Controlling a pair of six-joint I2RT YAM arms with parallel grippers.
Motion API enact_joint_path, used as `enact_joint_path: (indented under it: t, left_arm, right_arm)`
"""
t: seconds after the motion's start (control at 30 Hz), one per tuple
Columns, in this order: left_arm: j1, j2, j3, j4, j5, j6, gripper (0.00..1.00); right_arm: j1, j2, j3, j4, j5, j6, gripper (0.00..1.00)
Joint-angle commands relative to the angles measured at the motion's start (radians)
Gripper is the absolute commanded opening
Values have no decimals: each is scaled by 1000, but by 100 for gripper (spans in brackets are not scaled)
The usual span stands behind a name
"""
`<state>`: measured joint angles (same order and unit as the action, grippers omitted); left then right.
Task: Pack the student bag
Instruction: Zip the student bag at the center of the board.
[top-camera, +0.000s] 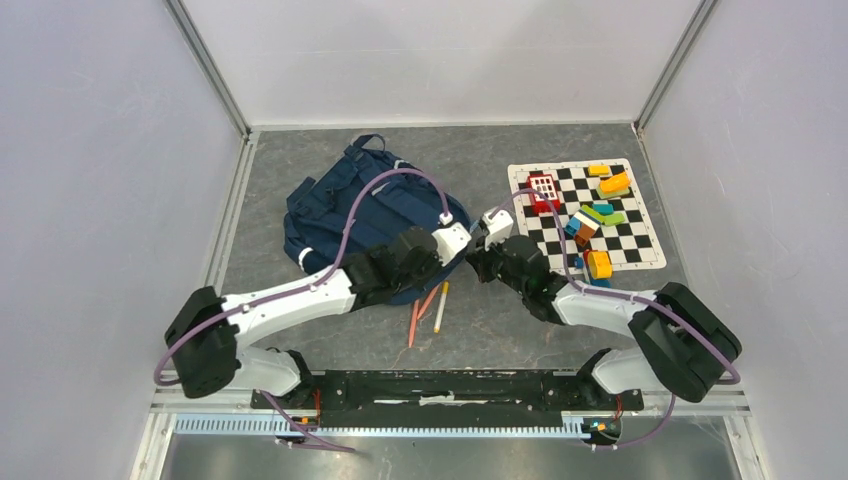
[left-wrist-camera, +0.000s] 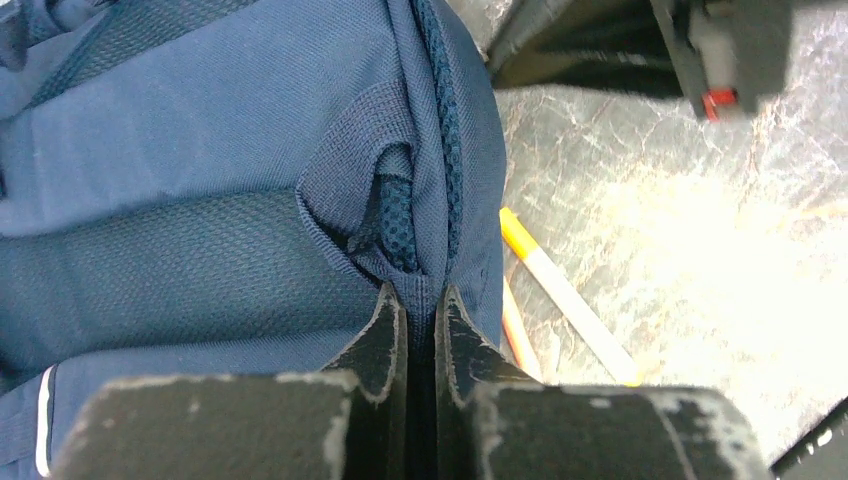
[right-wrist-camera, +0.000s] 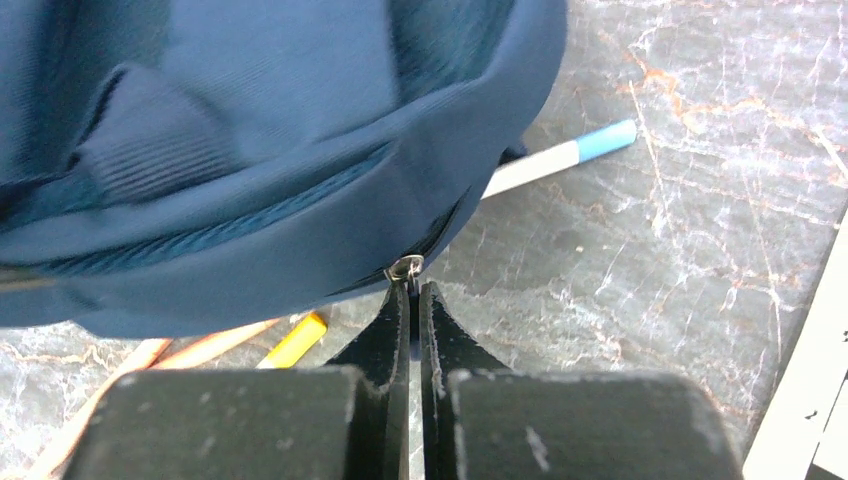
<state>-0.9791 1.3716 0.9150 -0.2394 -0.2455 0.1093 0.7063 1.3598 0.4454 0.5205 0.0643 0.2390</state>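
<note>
The student bag (top-camera: 340, 210) is a navy-blue backpack lying flat at the centre left of the table. Both grippers meet at its near right corner. My left gripper (left-wrist-camera: 422, 295) is shut on a fold of the bag's fabric (left-wrist-camera: 200, 150) beside a dark mesh seam. My right gripper (right-wrist-camera: 414, 290) is shut on the small metal zip pull (right-wrist-camera: 405, 267) at the bag's lower edge (right-wrist-camera: 250, 130). From above, the left gripper (top-camera: 462, 252) and right gripper (top-camera: 478, 258) are almost touching.
Orange and white pens (top-camera: 428, 310) lie just in front of the bag. A white pen with a blue cap (right-wrist-camera: 560, 160) pokes out from under it. A checkered mat (top-camera: 640, 250) carrying several coloured blocks lies to the right. Enclosure walls stand close on three sides.
</note>
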Motion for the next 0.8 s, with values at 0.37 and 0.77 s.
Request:
enact_joint_path:
  t: [0.37, 0.77]
  left_arm:
    - [2, -341, 39, -600, -290, 23, 2]
    - [1, -372, 177, -497, 6, -48, 62]
  right_arm:
    - [-137, 257, 360, -92, -234, -116, 0]
    - [-37, 269, 310, 15, -385, -34, 0]
